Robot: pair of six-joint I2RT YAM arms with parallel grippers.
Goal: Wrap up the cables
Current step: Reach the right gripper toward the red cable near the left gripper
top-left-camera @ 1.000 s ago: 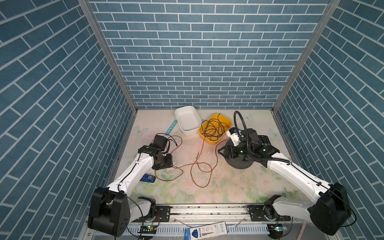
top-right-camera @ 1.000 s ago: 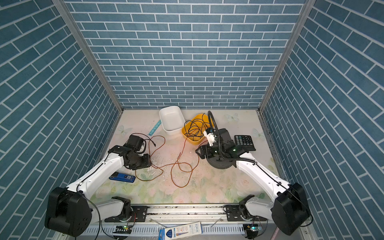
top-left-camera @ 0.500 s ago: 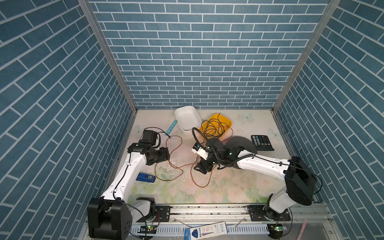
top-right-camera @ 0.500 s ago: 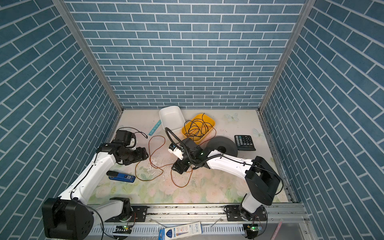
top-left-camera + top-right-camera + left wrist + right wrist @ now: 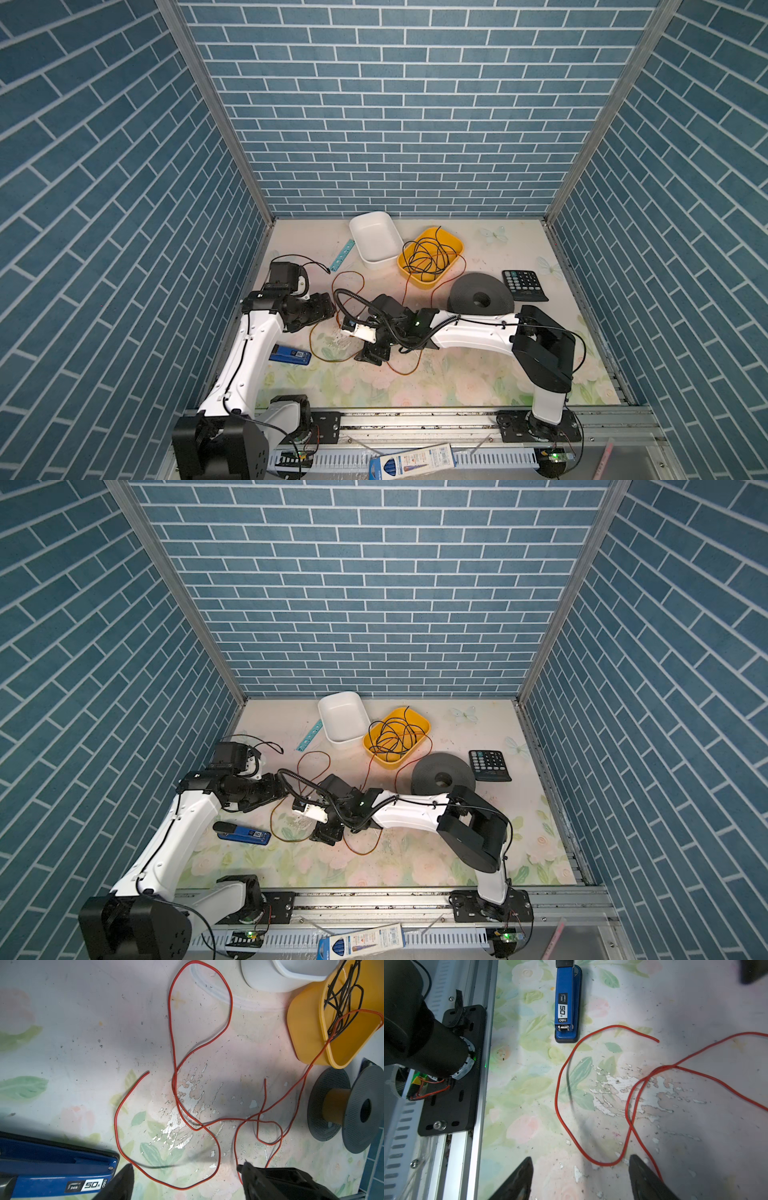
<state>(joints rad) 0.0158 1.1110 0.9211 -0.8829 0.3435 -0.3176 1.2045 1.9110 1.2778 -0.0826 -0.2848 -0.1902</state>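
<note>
Blue stapler (image 5: 52,1172) cut off at frame edge, orange cable (image 5: 407,374) partly hidden beneath right arm (image 5: 469,336)

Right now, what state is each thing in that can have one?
orange wire: unwound, loose loops on the mat, ungripped
spool: core bare
yellow tray: holds the black wire tangle
white tub: empty
stapler: closed, lying flat
left gripper: open, holding nothing
right gripper: open, holding nothing

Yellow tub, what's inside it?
A tangle of thin black wire fills the yellow tub, and the orange wire loops over its rim. The tub's floor beneath the tangle is partly covered.
</note>
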